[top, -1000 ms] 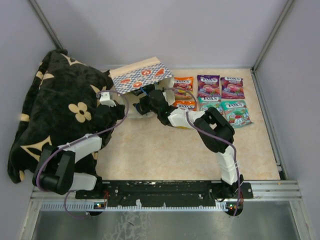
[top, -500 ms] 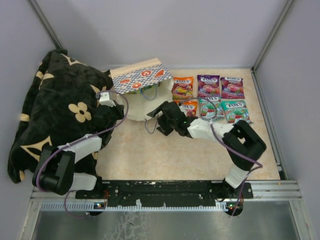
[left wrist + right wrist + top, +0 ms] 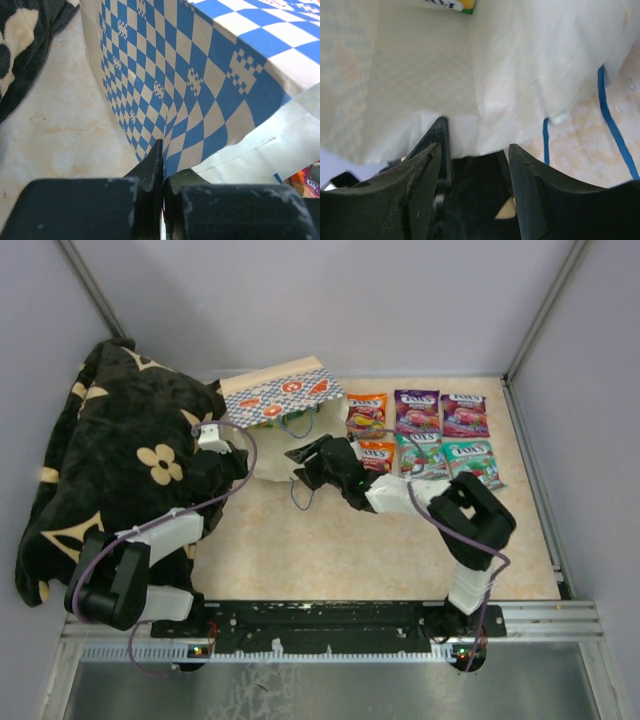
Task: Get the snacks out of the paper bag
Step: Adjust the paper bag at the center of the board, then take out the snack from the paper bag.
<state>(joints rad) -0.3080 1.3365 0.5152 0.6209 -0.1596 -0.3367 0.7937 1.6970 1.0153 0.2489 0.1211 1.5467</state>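
The top camera sits high behind the 2 arm bases and looks down and forward over the whole table (image 3: 300, 540). The left wrist camera looks along its own jaws, very near the checkered side of the paper bag (image 3: 200, 75). The right wrist camera looks past its jaws, close into the bag's white inside. All 3 views share the bag.

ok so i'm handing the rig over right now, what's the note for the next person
Left claw: shut on the paper bag's checkered edge.
Right claw: open, empty, at the bag's mouth.
Done: six snacks lie in two rows on the table, right of the bag.
Left: at least one packet shows deep in the bag; take it out.
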